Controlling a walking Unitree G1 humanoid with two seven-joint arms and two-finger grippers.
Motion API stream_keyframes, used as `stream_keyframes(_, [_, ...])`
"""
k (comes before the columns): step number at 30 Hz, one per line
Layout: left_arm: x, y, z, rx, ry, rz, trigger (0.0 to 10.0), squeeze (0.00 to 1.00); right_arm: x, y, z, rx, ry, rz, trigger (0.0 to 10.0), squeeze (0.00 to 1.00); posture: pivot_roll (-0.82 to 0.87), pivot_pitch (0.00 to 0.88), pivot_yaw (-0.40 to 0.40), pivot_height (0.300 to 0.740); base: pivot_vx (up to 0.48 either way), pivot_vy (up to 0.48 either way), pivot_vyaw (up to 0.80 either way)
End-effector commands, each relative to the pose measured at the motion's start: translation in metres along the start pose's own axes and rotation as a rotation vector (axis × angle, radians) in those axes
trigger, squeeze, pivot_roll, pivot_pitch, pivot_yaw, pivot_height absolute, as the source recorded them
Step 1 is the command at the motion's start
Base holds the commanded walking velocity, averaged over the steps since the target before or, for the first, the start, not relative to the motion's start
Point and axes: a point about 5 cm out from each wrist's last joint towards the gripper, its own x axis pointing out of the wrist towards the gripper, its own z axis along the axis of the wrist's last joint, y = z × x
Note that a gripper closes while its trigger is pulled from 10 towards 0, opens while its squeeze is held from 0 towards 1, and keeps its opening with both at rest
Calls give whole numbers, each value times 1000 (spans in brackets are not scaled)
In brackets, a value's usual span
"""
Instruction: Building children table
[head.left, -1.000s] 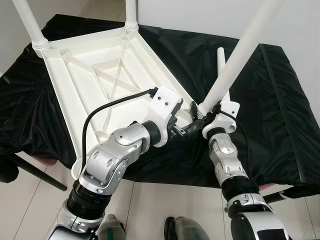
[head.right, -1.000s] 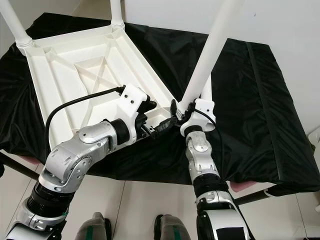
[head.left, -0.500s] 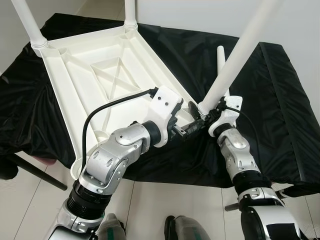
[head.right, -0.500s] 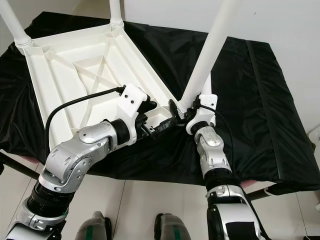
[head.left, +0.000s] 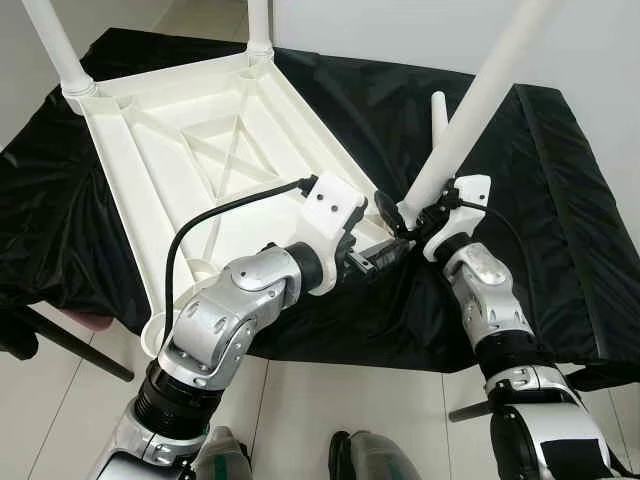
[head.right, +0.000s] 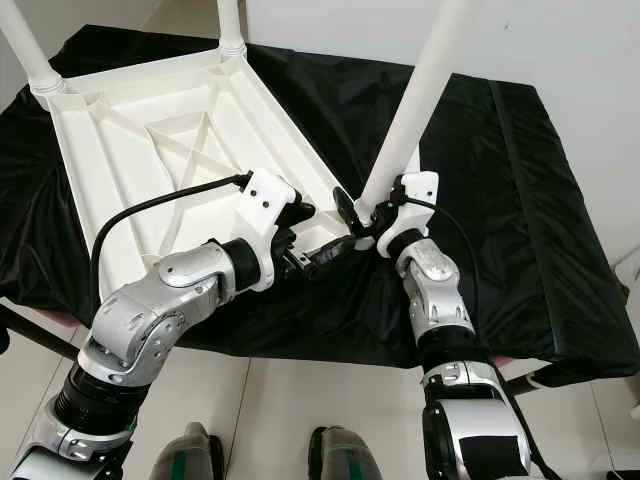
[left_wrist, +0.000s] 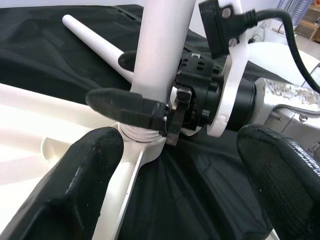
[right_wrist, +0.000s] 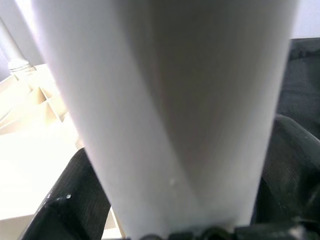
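Note:
The white children's table (head.left: 190, 150) lies upside down on a black-draped worktable (head.left: 560, 200). Two legs (head.left: 55, 45) (head.left: 258, 20) stand in its far corners. A third white leg (head.left: 470, 110) rises tilted from the near right corner socket. My right gripper (head.left: 403, 214) is shut on that leg just above its base; in the right wrist view the leg (right_wrist: 170, 100) sits between the fingers (right_wrist: 75, 200). My left gripper (head.left: 388, 252) hovers open at the same corner, its fingers (left_wrist: 95, 165) spread wide on either side of the socket without touching it.
One loose white leg (head.left: 437, 110) lies on the black cloth behind the held leg. The worktable's front edge runs just before my arms, with pale tiled floor (head.left: 60, 420) and my feet (head.left: 370, 455) below. A dark table leg (head.left: 70, 345) slants at the left.
My right forearm has swung out to the right and its wrist has turned, still shut on the leg at the corner socket. The left arm has stayed put.

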Motion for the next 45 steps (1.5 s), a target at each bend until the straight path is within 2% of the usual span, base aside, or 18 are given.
stream_keyframes(1, [0, -5, -2, 8, 15, -39, 10000, 0, 1, -3, 5, -4, -5, 22, 10000, 0, -27, 81, -24, 740, 0, 0, 0])
stream_keyframes(17, [-1, -6, -4, 14, 26, -51, 10000, 0, 5, -5, 24, -26, -56, 90, 10000, 0, -29, 71, -19, 740, 0, 0, 0])
stream_keyframes(18, [-1, -6, -4, 13, 25, -52, 10000, 0, 5, -5, 25, -23, -57, 94, 9725, 0, -28, 70, -20, 740, 0, 0, 0])
stream_keyframes(19, [-1, -6, -4, 14, 23, -52, 10000, 0, 5, -5, 25, -23, -57, 95, 8510, 0, -27, 70, -21, 740, 0, 0, 0])
stream_keyframes(23, [-1, -6, -3, 15, 21, -52, 10000, 0, 5, -5, 25, -23, -54, 97, 8588, 0, -26, 69, -21, 740, 0, 0, 0])
stream_keyframes(24, [-1, -6, -3, 15, 20, -52, 10000, 0, 5, -7, 25, -23, -51, 96, 10000, 0, -27, 69, -21, 740, 0, 0, 0])
stream_keyframes(25, [-1, -6, -3, 15, 20, -52, 10000, 0, 5, -7, 25, -23, -51, 96, 10000, 0, -27, 69, -21, 740, 0, 0, 0])
stream_keyframes(26, [-1, -7, -3, 15, 20, -52, 10000, 0, 5, -8, 25, -21, -49, 95, 7804, 0, -26, 69, -21, 740, 0, 0, 0])
stream_keyframes(27, [-1, -7, -3, 15, 20, -52, 10000, 0, 4, -9, 24, -19, -45, 95, 6784, 0, -27, 70, -21, 740, 0, 0, 0])
stream_keyframes(28, [-1, -7, -3, 14, 19, -53, 10000, 0, 3, -9, 24, -20, -42, 96, 4196, 0, -27, 72, -21, 740, 0, 0, 0])
stream_keyframes(29, [-2, -7, -3, 14, 19, -53, 10000, 0, 2, -10, 24, -16, -39, 95, 0, 0, -29, 73, -20, 740, 0, 0, 0])
stream_keyframes(45, [-1, -6, -2, 11, 15, -53, 10000, 0, -5, -11, 22, -12, -26, 97, 0, 0, -37, 86, -19, 740, 0, 0, 0])
